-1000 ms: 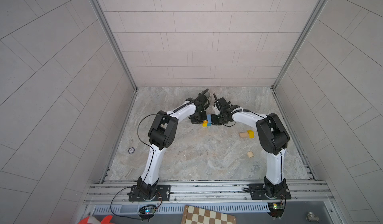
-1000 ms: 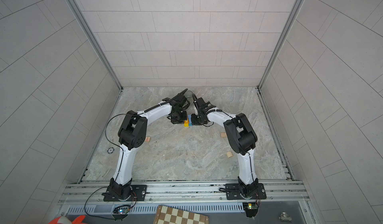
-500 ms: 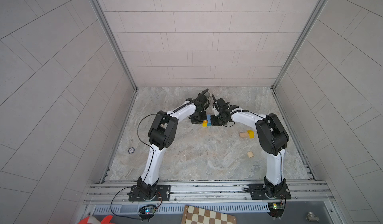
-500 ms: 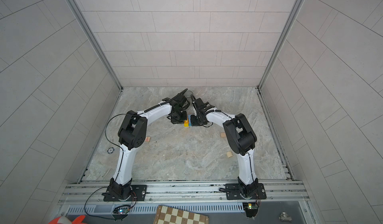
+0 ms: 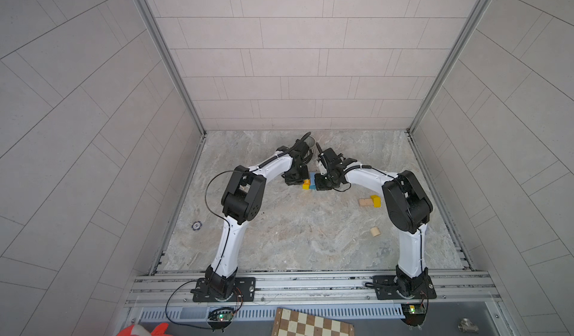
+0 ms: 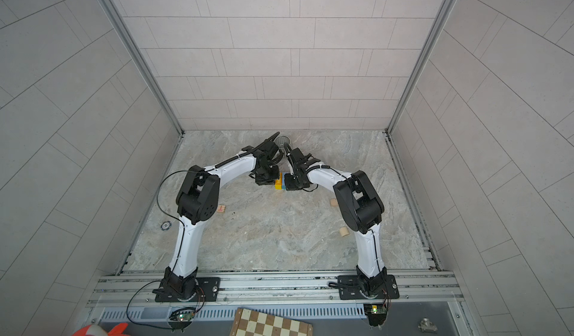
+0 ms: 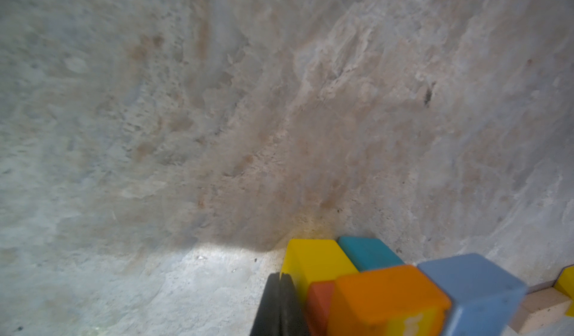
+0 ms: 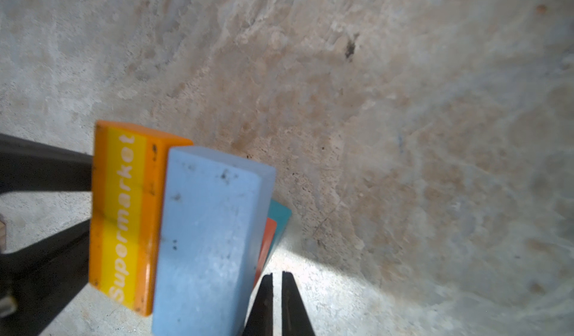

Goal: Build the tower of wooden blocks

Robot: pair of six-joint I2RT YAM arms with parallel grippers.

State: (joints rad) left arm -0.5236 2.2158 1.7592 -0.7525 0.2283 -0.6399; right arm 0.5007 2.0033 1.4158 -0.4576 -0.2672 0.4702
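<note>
Across the lower middle of both top views: marbled tabletop (image 5: 279, 244), carrying all the blocks listed.

Left arm (image 5: 239, 194), right arm (image 5: 407, 200): arching inward and meeting just above frame centre.

Chessboard (image 5: 310, 325): lying at the bottom edge, off the work surface.

Grey mug (image 5: 310, 141): standing just above the two wrists in frame.

Wood block tower (image 5: 310, 183): sitting at centre frame between the two grippers, low as yet. In the wrist views, a light blue block (image 8: 211, 225) and an orange "Supermarket" block (image 8: 124, 213) are lying side by side, seemingly resting on a yellow base block (image 7: 313, 263), a teal block (image 7: 366, 252) and a red block (image 7: 320, 300).

Left gripper (image 7: 278, 287): fingers pressed together, empty, appearing to touch the tower's left side.

Right gripper (image 8: 277, 281): fingers almost together, empty, standing just beside the light blue block.

Loose stock: plain brick (image 5: 365, 202) touching a loose yellow block (image 5: 376, 200), right of centre; plain cylinder (image 5: 375, 232), lower right; lettered block (image 6: 221, 208), beside the left elbow.

Step in hand, as I am judging it: both arms are squaring up the stacked blocks. The next move is calling for a gentle retreat, dragging nothing, then spreading one gripper to fetch loose stock.
</note>
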